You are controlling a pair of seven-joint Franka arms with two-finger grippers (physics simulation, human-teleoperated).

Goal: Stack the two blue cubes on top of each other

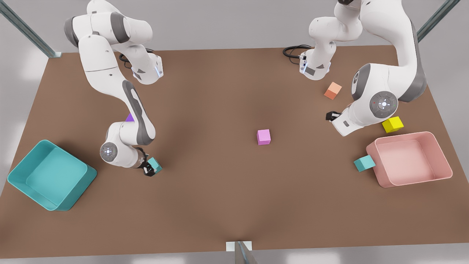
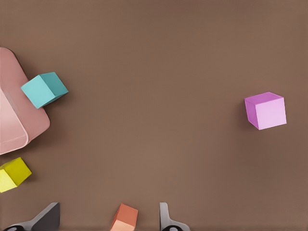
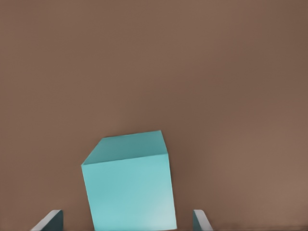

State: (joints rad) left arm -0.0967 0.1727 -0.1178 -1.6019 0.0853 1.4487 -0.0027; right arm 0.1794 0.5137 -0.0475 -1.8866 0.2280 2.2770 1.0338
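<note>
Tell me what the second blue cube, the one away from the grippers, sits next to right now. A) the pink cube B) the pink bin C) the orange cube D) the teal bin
B: the free blue cube rests on the table against the outer wall of the pink bin, far from the right gripper, which has the other blue cube between its open jaws.

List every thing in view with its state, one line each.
Right gripper: open around a small teal matte cube.
Left gripper: open, holds nothing.
Second small teal matte cube: on the table, against the pink bin.
Pink bin: empty.
Large teal bin: empty.
Pink cube, orange cube, yellow cube: loose on the table.
Purple cube: half hidden by an arm.
</note>
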